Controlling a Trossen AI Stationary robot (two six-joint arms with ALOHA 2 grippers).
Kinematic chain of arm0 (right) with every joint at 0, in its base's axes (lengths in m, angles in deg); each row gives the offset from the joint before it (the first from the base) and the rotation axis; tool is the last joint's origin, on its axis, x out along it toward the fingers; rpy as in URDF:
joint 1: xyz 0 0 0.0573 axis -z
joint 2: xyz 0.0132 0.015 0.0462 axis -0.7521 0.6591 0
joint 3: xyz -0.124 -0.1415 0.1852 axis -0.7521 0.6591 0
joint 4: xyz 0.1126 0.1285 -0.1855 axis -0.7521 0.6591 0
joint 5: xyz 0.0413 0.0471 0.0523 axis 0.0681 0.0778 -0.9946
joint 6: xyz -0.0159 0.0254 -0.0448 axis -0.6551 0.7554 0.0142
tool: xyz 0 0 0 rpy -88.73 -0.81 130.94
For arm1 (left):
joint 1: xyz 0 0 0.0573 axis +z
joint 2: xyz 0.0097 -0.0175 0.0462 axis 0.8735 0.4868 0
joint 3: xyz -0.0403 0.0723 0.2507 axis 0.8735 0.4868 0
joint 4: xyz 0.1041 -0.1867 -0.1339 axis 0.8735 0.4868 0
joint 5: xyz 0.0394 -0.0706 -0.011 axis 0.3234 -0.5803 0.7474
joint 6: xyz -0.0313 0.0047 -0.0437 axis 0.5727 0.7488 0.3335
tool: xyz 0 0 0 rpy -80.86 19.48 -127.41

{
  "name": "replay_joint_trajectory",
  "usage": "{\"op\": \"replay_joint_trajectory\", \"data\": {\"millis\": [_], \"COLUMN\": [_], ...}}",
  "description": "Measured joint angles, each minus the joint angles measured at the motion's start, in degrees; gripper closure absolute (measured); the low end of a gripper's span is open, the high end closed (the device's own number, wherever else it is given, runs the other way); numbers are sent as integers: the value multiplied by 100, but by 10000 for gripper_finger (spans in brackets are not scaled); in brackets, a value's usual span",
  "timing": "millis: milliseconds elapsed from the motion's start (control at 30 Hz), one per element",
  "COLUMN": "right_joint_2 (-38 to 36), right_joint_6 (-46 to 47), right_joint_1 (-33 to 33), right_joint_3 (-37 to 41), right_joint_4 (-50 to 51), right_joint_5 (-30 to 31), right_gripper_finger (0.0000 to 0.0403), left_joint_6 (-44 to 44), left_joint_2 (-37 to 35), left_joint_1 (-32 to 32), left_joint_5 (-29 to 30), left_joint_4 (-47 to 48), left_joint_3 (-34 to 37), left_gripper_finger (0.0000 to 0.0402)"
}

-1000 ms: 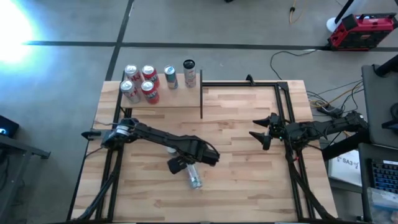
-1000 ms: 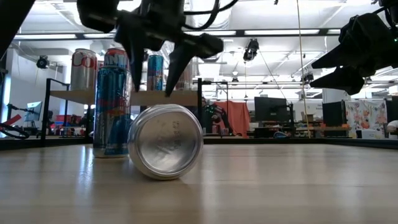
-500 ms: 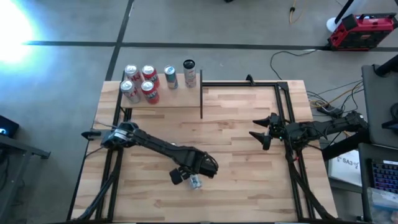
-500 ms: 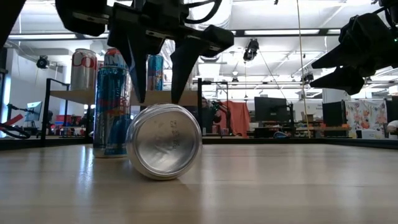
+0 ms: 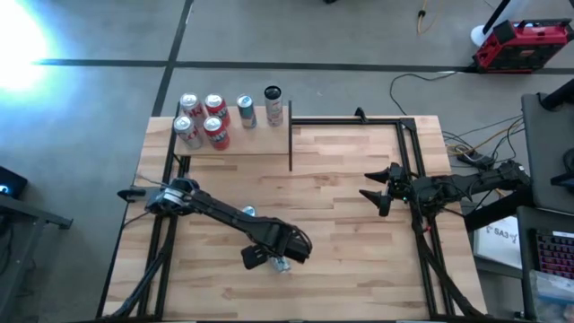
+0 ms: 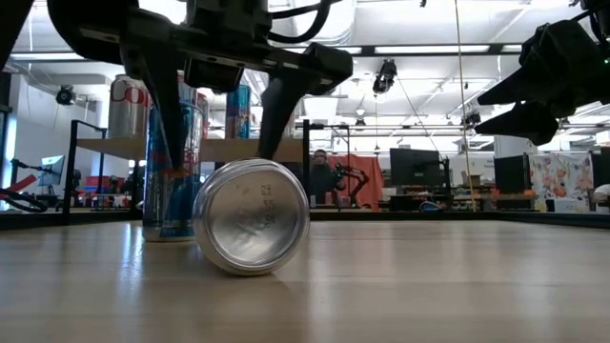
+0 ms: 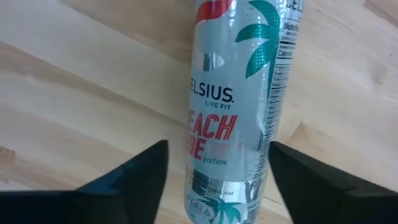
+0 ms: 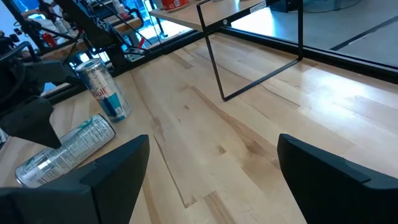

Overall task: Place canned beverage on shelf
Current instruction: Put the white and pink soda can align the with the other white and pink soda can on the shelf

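A silver Celsius can (image 7: 236, 106) lies on its side on the striped tabletop near the front edge (image 5: 283, 264), one end facing the low view (image 6: 251, 216). My left gripper (image 5: 274, 257) is open above it. Its fingers (image 7: 134, 177) stand on either side of the can, with gaps showing. A blue can (image 6: 172, 171) stands upright just behind (image 5: 247, 213). The pale wood shelf (image 5: 256, 142) at the far left carries several upright cans (image 5: 204, 118). My right gripper (image 5: 372, 193) is open and empty above the table's right half.
The shelf's thin black frame leg (image 8: 249, 62) stands on the tabletop at mid-table. A black rail (image 5: 408, 152) runs along the table's right side. Bare tabletop (image 5: 341, 233) lies between the two arms. People and equipment show in the room beyond.
My left gripper has moved toward the table's near edge and down. It has come down over the lying silver can, with its fingers now on either side. Both cans stay in place.
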Motion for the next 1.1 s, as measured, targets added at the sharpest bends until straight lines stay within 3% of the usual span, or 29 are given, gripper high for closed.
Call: {"op": "replay_joint_trajectory", "data": {"millis": [333, 1100], "right_joint_2": [0, 1], "right_joint_6": [0, 0], "right_joint_1": [2, 1], "right_joint_3": [0, 0], "right_joint_4": [0, 0], "right_joint_5": [0, 1], "right_gripper_finger": [67, 67], "left_joint_6": [-296, -84], "left_joint_2": [0, -2], "left_joint_1": [-23, -51], "left_joint_5": [9, -157], "left_joint_4": [-272, -1634], "left_joint_3": [93, 1146], "left_gripper_finger": [9, 23]}}
